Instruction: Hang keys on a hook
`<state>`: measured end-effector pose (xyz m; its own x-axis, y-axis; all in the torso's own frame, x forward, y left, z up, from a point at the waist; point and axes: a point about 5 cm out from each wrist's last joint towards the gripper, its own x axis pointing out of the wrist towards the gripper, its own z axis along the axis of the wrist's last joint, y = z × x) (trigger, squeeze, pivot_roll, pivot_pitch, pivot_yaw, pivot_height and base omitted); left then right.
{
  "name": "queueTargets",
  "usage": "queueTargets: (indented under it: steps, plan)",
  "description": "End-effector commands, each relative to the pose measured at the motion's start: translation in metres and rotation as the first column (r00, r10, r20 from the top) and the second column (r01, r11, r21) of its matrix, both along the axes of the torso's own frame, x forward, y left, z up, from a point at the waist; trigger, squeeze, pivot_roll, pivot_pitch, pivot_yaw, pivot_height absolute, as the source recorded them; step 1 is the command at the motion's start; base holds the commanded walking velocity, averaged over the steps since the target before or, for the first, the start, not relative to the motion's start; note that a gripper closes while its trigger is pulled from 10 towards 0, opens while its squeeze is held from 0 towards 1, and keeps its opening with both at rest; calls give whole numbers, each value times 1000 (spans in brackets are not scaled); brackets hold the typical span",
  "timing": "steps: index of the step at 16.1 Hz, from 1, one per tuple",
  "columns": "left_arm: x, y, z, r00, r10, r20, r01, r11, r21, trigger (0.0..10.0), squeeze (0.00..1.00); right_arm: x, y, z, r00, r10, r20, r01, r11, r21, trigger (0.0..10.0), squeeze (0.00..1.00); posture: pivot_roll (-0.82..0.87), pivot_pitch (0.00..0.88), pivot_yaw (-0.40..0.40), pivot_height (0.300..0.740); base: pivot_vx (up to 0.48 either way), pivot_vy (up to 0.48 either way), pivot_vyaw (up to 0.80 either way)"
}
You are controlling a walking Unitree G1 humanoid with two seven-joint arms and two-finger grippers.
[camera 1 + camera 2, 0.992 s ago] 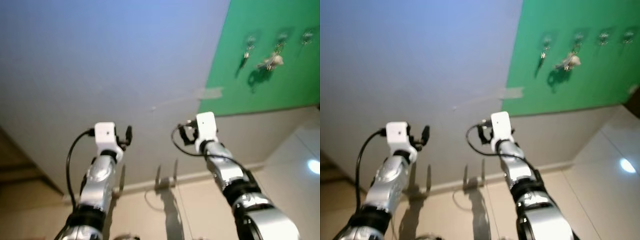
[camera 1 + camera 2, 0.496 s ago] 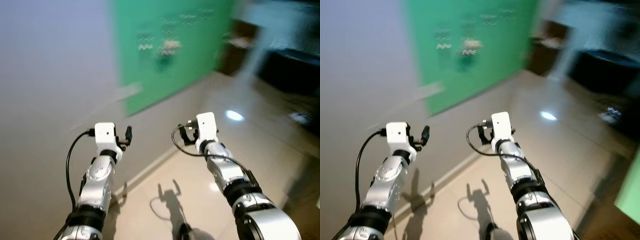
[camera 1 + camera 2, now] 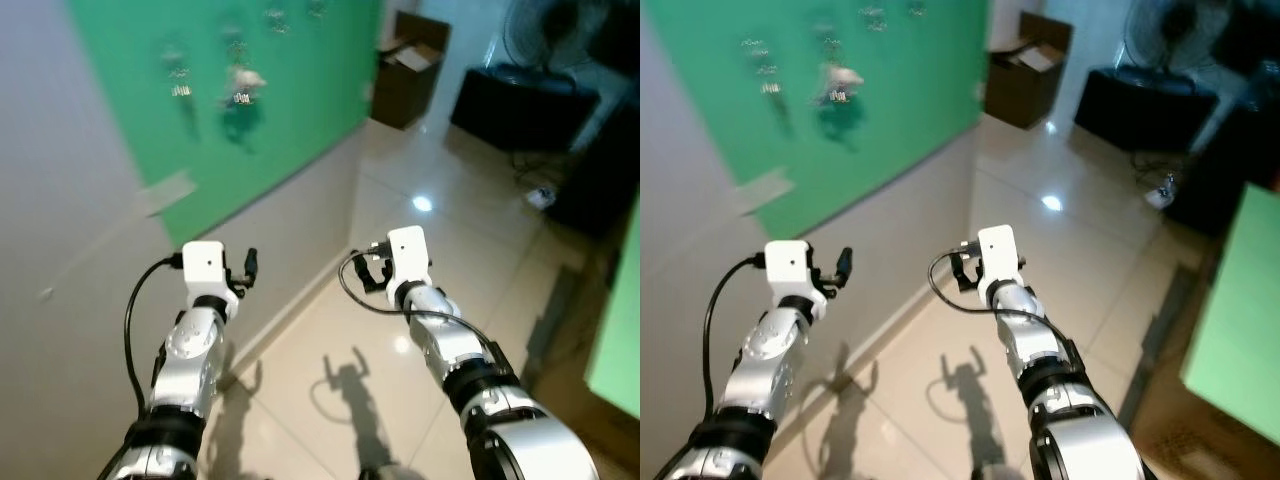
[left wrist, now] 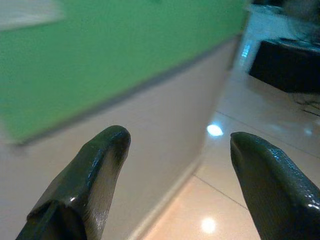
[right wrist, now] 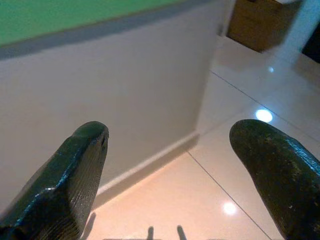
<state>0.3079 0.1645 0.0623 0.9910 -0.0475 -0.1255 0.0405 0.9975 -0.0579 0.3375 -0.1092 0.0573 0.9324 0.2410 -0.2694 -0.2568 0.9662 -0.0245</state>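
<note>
From the left eye view we see both our silver arms raised in front of us over a glossy tiled floor [image 3: 400, 350]. Our left gripper [image 3: 250, 268] sits near the grey wall [image 3: 60, 250], and our right gripper [image 3: 372, 272] is beside it, well apart from it, out over the floor. High on the wall is a green board [image 3: 290, 100] with a row of hooks [image 3: 272, 16]; a bunch of keys [image 3: 240, 88] with a pale fob hangs on one of them, and a second, smaller set hangs to its left, though blur makes us unsure of the details. A strip of tape [image 3: 165, 192] crosses the board's lower corner. Farther off stand a brown cardboard box [image 3: 408, 68] and a dark low cabinet [image 3: 520, 105].

The right eye view gives the same scene: the keys [image 3: 835, 82] on the board, well apart from both grippers, and a green panel [image 3: 1240, 330] at our right.

In the left wrist view our left gripper's two black fingers [image 4: 95, 170] are spread wide with nothing between them, facing the wall and the green board's lower edge.

In the right wrist view our right gripper's fingers [image 5: 75, 170] are likewise spread apart and empty, pointing at the wall's skirting and the shiny floor.
</note>
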Motion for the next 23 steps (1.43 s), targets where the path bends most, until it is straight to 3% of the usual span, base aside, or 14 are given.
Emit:
queueTargets:
  steps: [1, 4, 8, 23]
  plan:
    - [0, -6, -2, 1000, -20, -5, 20, 1000, -3, 10000, 0, 1, -3, 2, 1000, -7, 4, 7, 1000, -3, 10000, 0, -19, 0, -2, 740, 0, 0, -800]
    - [1, -5, 0, 1000, -23, -1, 23, 1000, -2, 10000, 0, 2, -3, 2, 1000, -7, 2, 7, 1000, -4, 10000, 0, -20, 0, -1, 740, 0, 0, -800]
    - [2, -7, -1, 999, -36, -3, 36, 999, 0, 10000, 0, 1, -4, 1, 1000, -12, -3, 12, 1000, -1, 10000, 0, -25, 0, 7, 740, 0, 0, 0]
    - [3, -9, 0, 998, -55, -2, 55, 998, 16, 10000, 0, 1, -5, 0, 1000, -23, -12, 23, 1000, -2, 10000, 0, -29, 0, 7, 740, 0, 0, -800]
